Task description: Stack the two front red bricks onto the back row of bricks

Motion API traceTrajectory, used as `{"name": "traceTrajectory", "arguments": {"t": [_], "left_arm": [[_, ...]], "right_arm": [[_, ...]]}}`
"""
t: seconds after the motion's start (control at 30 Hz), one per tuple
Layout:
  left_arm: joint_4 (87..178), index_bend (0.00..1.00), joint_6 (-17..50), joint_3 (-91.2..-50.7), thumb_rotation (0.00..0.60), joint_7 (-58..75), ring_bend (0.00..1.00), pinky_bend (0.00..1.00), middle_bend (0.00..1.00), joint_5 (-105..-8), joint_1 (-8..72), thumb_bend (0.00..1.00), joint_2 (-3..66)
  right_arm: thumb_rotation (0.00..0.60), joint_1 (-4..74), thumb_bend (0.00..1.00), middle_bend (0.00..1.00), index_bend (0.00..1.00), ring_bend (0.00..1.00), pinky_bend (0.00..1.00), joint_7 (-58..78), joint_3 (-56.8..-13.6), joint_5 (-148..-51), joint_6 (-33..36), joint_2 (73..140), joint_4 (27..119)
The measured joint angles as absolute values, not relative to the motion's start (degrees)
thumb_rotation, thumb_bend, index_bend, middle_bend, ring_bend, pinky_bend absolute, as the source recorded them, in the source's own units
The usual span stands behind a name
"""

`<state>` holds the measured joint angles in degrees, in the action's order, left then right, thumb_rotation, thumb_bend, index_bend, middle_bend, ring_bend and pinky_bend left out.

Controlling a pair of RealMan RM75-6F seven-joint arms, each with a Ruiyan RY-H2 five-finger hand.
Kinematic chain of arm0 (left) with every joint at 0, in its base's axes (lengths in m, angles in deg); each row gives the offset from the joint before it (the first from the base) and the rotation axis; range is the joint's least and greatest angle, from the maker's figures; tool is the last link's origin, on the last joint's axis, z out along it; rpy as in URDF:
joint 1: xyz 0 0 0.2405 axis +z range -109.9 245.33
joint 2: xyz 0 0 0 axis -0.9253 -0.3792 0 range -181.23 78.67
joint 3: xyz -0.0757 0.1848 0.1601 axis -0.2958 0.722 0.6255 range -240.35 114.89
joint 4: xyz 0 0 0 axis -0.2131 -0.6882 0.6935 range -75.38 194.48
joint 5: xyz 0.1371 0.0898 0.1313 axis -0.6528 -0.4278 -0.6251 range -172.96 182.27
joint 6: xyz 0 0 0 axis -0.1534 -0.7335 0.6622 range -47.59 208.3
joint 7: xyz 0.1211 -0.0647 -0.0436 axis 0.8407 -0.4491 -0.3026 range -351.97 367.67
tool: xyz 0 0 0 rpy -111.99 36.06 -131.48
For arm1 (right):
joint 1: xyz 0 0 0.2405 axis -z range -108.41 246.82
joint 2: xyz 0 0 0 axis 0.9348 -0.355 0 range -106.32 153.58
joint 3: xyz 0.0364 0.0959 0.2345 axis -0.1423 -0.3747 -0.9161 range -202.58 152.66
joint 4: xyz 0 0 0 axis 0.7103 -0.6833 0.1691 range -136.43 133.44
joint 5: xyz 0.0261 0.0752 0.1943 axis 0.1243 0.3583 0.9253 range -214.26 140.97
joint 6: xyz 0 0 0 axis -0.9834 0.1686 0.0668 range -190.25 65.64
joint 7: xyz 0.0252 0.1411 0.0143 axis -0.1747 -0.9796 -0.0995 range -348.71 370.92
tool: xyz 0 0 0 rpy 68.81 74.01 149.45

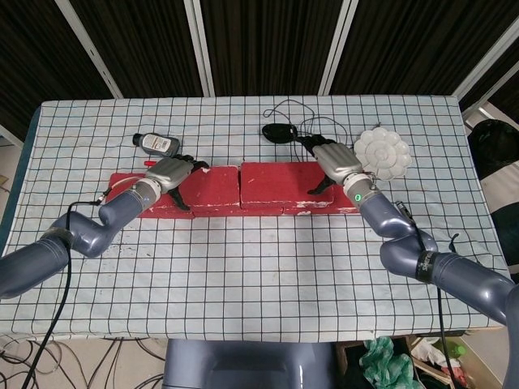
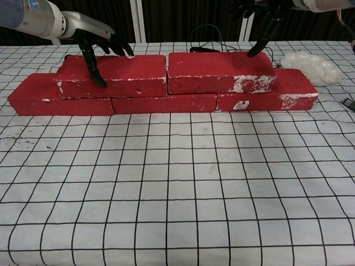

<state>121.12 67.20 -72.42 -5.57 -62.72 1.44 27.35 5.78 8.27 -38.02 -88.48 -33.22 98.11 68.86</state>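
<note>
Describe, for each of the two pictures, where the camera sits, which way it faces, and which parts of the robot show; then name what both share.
Head view: high above, looking down on the checked tablecloth; both arms, left hand, right hand show.
Chest view: above the table, tilted down, facing the stacked red bricks frontally; only forearms and hands show at top.
Shared: bricks, both hands, white flower-shaped palette.

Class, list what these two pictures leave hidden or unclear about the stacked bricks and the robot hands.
- Chest view: right robot hand cut off by the top edge; its grip is unclear.
- Head view: left robot hand covers part of the left top brick.
- Both views: the bricks' back faces are hidden.
- Head view: bottle label too small to read.
</note>
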Motion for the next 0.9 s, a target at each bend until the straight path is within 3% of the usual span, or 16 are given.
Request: {"name": "traceTrajectory", "arguments": {"t": [0.9], "left_arm": [[121.5,0.06,68.7,-72.0,0.600,-5.1,0.00,0.00,0.07,-60.8,0.6,0.00,26.7]], "right_arm": [[0.600,6.3,0.01,0.05,0.00,0.00,0.12,9.0,-38.0,-88.2,-33.3,98.4,68.3]]}}
